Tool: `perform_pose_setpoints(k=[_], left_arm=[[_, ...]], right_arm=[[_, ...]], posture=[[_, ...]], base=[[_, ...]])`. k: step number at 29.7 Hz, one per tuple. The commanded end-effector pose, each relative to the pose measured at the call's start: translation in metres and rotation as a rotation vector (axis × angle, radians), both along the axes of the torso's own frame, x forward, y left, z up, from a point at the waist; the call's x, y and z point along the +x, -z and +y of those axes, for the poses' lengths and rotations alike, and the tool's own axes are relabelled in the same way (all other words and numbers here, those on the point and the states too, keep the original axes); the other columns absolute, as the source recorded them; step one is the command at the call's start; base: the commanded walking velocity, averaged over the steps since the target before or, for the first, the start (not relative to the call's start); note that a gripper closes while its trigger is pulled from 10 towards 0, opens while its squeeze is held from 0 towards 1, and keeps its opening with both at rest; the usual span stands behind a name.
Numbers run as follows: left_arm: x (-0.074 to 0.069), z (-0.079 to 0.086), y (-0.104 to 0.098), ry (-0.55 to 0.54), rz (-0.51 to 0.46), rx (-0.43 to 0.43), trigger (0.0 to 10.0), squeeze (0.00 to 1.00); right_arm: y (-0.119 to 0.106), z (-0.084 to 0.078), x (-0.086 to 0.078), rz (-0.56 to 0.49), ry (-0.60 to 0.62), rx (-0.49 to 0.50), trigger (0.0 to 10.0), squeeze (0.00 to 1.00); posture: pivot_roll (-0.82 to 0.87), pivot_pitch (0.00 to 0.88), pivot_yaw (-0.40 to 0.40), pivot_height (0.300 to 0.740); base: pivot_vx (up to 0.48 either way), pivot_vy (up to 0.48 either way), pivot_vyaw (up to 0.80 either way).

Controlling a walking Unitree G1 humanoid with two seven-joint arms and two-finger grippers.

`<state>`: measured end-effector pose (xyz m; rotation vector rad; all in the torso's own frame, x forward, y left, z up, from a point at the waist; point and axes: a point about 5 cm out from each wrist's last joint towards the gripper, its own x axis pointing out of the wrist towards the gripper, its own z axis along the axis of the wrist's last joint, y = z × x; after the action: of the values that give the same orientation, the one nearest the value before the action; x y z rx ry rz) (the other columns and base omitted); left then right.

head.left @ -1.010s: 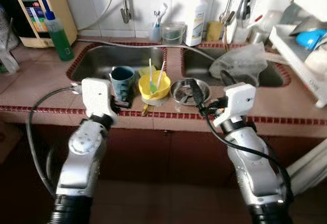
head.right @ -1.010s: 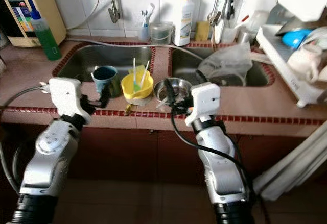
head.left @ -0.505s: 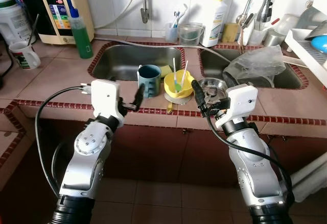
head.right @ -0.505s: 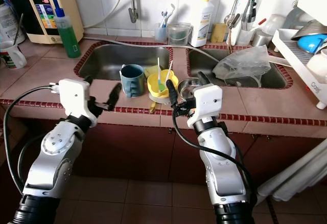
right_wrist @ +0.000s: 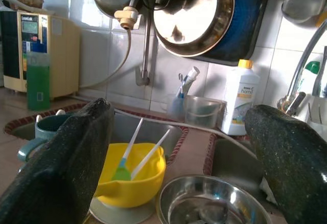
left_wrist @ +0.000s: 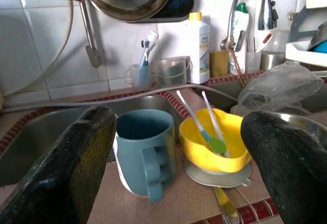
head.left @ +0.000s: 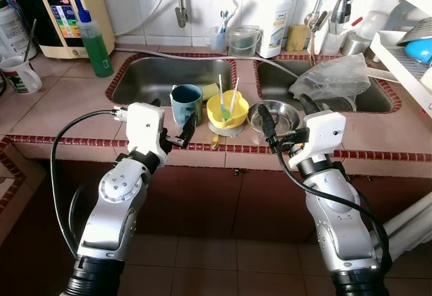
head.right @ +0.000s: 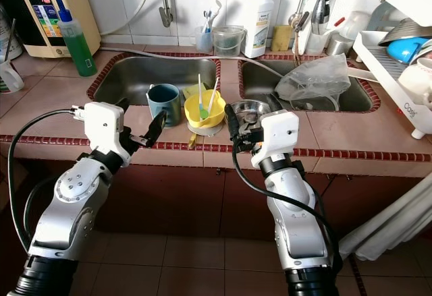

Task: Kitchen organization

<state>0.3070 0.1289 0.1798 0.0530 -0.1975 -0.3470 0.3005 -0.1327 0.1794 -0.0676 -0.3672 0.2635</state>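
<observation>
Reddish tiled counter (head.left: pixel 61 107) runs in front of a double steel sink (head.left: pixel 142 80), with white wall tiles behind. On the strip in front of the basins stand a blue-green mug (head.left: pixel 184 105), a yellow bowl (head.left: pixel 227 108) holding two white-handled utensils, and a steel bowl (head.left: pixel 273 115), in a row. Left gripper (head.left: pixel 177 129) hovers just before the mug, fingers spread apart. Right gripper (head.left: pixel 287 117) hangs at the steel bowl, fingers wide apart too.
</observation>
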Motion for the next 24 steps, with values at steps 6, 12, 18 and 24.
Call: perform_pose_setpoints(k=[6, 12, 18, 24], left_arm=[[0.0006, -0.0033, -0.0072, 0.019, -0.018, 0.004, 10.0, 0.0], [0.0006, -0.0037, -0.0077, 0.019, -0.019, 0.0, 10.0, 0.0], [0.0008, -0.0038, -0.0084, 0.014, -0.015, -0.017, 10.0, 0.0], [0.0009, -0.0029, -0.0096, 0.011, -0.019, -0.018, 10.0, 0.0]], right_arm=[[-0.0067, -0.0007, -0.0017, -0.024, 0.004, -0.001, 10.0, 0.0], [-0.0069, -0.0011, -0.0019, -0.024, 0.003, -0.003, 10.0, 0.0], [-0.0066, -0.0019, -0.0021, -0.023, 0.004, -0.005, 10.0, 0.0], [-0.0064, -0.0018, -0.0023, -0.022, 0.003, -0.005, 10.0, 0.0]], posture=[[-0.08, 0.0, 0.028, 0.74], [-0.08, 0.0, 0.027, 0.74], [-0.08, 0.0, 0.026, 0.74], [-0.08, 0.0, 0.025, 0.74]], base=[[0.294, 0.0, 0.0], [0.323, 0.0, 0.0], [0.294, 0.0, 0.0], [0.248, 0.0, 0.0]])
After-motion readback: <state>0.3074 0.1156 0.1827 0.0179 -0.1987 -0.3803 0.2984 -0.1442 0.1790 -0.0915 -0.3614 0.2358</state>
